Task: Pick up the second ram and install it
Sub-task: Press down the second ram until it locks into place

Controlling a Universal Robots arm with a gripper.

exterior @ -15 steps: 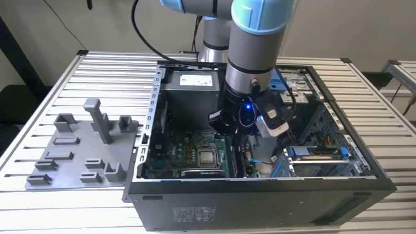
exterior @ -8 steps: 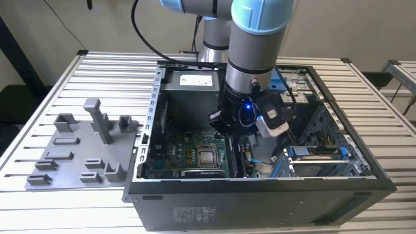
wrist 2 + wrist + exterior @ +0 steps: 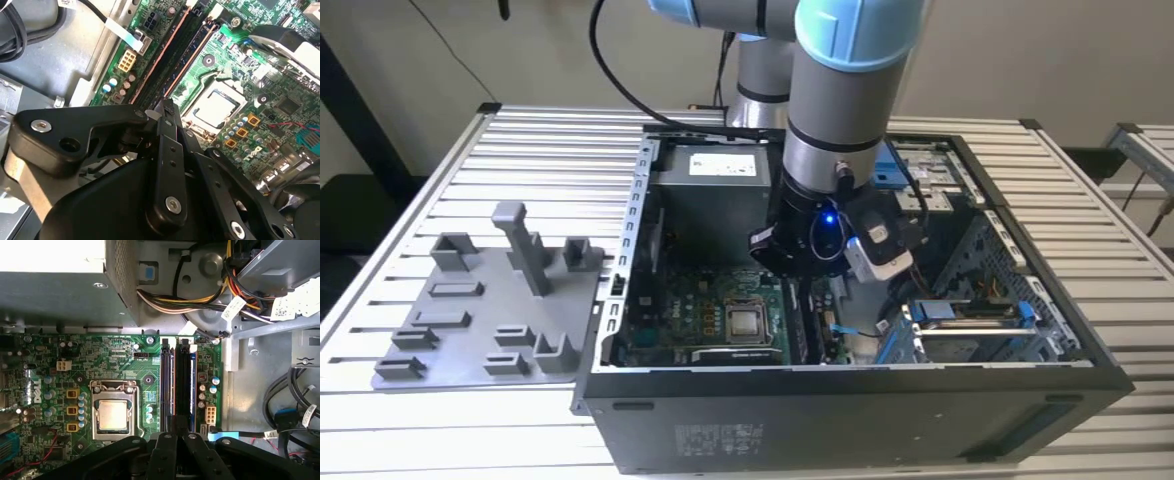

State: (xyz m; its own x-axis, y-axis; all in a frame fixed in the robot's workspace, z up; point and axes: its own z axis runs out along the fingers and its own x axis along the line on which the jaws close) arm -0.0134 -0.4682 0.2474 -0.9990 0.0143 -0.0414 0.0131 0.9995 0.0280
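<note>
Two RAM slots [image 3: 176, 385] on motherboard [image 3: 125, 360], gripper [image 3: 175, 437] directly above.

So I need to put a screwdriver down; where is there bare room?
The slatted table is bare between the grey tray and the case, and behind the tray. Inside the case it is crowded: motherboard, cables, and the gripper above the slots.

Grey tray [image 3: 480, 330] beside open computer case [image 3: 854, 420] on slatted table [image 3: 400, 200]
</note>
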